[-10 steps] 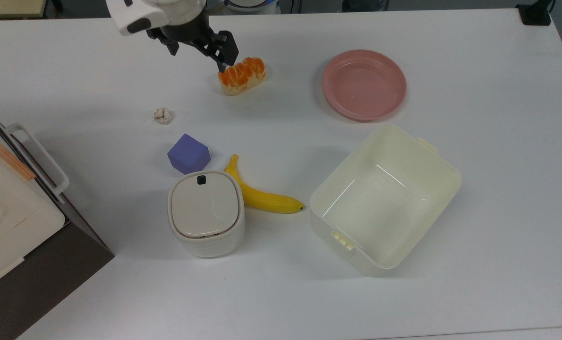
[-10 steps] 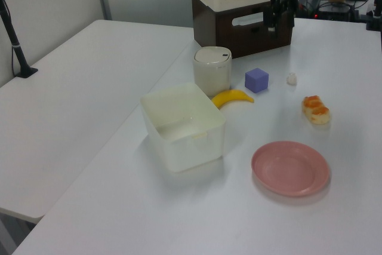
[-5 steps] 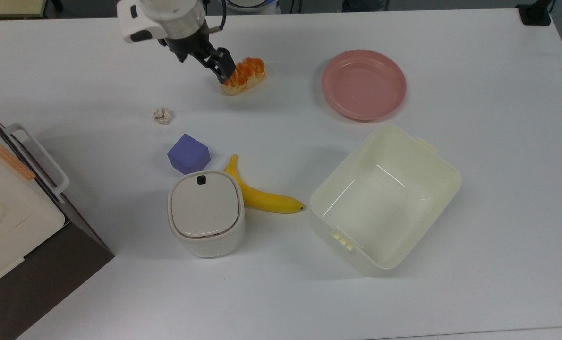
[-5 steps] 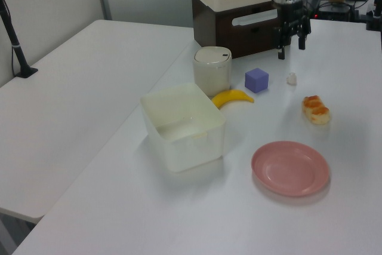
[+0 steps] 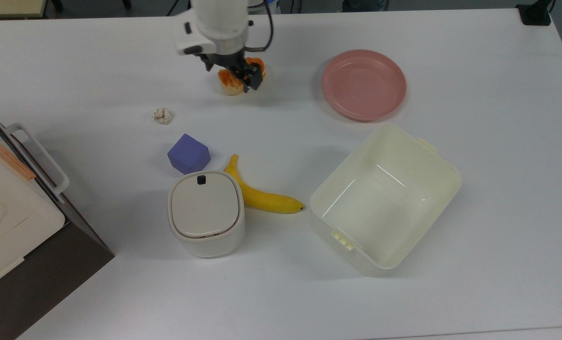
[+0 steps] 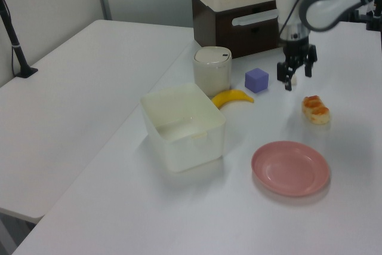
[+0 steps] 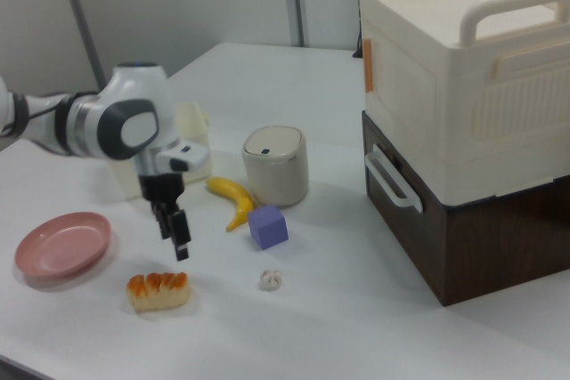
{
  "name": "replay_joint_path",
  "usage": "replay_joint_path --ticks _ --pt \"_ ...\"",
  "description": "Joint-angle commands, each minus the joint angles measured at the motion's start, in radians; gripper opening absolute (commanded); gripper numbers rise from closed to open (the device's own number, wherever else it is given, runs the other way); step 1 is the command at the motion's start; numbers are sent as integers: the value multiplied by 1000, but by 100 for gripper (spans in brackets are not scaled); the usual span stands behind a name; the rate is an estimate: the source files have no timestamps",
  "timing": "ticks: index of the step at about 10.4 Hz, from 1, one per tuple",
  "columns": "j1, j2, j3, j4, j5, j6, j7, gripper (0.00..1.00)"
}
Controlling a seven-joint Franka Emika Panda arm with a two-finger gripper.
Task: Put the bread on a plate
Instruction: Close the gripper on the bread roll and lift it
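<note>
The bread (image 5: 228, 81), an orange-topped bun with cream sides, lies on the white table near the top view's far edge, partly covered by my gripper (image 5: 231, 72). The gripper is open, hangs above the bun and holds nothing. In the left view the gripper (image 6: 298, 79) hovers just behind and above the bread (image 6: 316, 109). In the right view the gripper (image 7: 175, 239) is a little above the bread (image 7: 158, 290). The pink plate (image 5: 363, 85) sits empty to the top view's right of the bun, also seen as the plate (image 6: 290, 168) and the plate (image 7: 61, 244).
A crumpled paper ball (image 5: 163, 115), a purple cube (image 5: 189, 153), a lidded cream bin (image 5: 205, 212) and a banana (image 5: 264, 198) lie mid-table. A large cream tub (image 5: 385, 198) stands near the plate. A big cream and brown box (image 5: 7, 212) fills the top view's left edge.
The arm has swung toward the top view's right, from beside the bread's left end to directly over it. The bread and plate have not moved.
</note>
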Motion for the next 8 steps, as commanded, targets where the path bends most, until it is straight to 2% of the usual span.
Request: replay_joint_path --ticks 1,5,8 --pt "74 -57 -6 -140 -34 104 85 100" --pt "52 -54 -6 -237 -34 263 86 100" --pt "-18 -101 -8 -243 -34 262 94 100"
